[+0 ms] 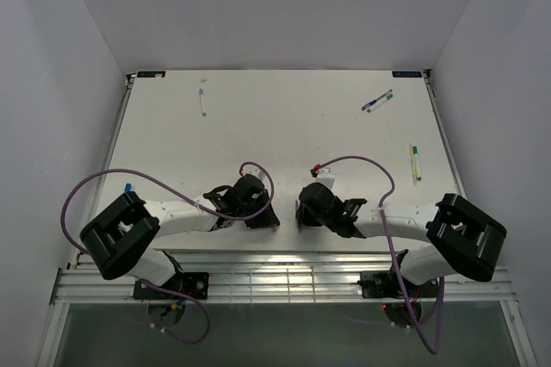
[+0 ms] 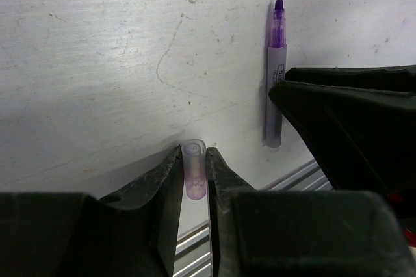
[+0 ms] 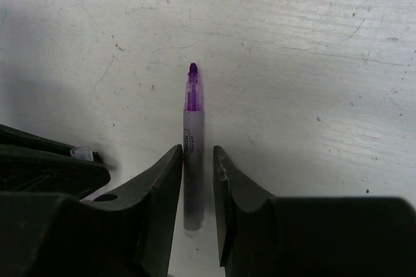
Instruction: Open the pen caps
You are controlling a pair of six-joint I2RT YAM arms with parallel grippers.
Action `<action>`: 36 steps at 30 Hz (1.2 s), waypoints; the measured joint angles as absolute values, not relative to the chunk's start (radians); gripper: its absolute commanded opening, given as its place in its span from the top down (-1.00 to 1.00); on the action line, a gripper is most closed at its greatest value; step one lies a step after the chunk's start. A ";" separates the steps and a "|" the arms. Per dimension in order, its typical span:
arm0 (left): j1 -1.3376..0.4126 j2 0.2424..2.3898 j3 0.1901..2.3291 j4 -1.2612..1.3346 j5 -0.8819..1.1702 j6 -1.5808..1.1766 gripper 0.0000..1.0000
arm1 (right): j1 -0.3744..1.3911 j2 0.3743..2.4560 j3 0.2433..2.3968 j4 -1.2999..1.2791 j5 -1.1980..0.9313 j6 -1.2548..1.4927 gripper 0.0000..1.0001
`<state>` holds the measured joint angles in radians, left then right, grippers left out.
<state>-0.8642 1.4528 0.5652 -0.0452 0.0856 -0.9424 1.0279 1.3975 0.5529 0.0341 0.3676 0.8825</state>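
Observation:
My left gripper (image 2: 194,155), just above the table near its front edge, is opening around a pale purple pen cap. The cap's tip also shows in the right wrist view (image 3: 81,152). The uncapped purple pen (image 3: 192,134) lies on the table with its purple tip pointing away. My right gripper (image 3: 197,155) straddles its grey barrel; the left finger touches it and a gap shows on the right side. The pen also shows in the left wrist view (image 2: 275,75). In the top view both grippers, left (image 1: 265,214) and right (image 1: 301,210), meet at the table's near middle.
Three other groups of pens lie farther off: one (image 1: 202,100) at the far left, a green and a blue one (image 1: 377,102) at the far right, a yellow-green one (image 1: 415,163) at the right edge. A metal rail (image 2: 195,244) runs along the near edge.

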 measured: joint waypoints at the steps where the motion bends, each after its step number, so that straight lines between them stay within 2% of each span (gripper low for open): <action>1: -0.865 1.455 0.565 -0.043 0.085 -0.943 0.36 | 1.028 1.396 0.553 0.030 0.368 0.882 0.35; 22: -0.868 1.464 0.553 0.021 0.085 -0.944 0.14 | 1.028 1.396 0.558 0.026 0.361 0.857 0.30; 28: -0.868 1.441 0.537 0.024 0.061 -0.944 0.07 | 1.028 1.396 0.558 0.028 0.356 0.855 0.24; 31: -0.868 1.427 0.535 0.014 0.047 -0.942 -0.05 | 1.028 1.396 0.558 0.036 0.352 0.852 0.08; 36: -0.868 1.377 0.526 -0.031 0.001 -0.927 -0.19 | 1.028 1.394 0.557 0.050 0.338 0.833 0.02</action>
<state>-0.8680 1.3769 0.5259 -0.0315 0.0013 -0.9272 1.0279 1.3941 0.5571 0.0498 0.3378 0.8326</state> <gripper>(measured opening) 0.570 0.486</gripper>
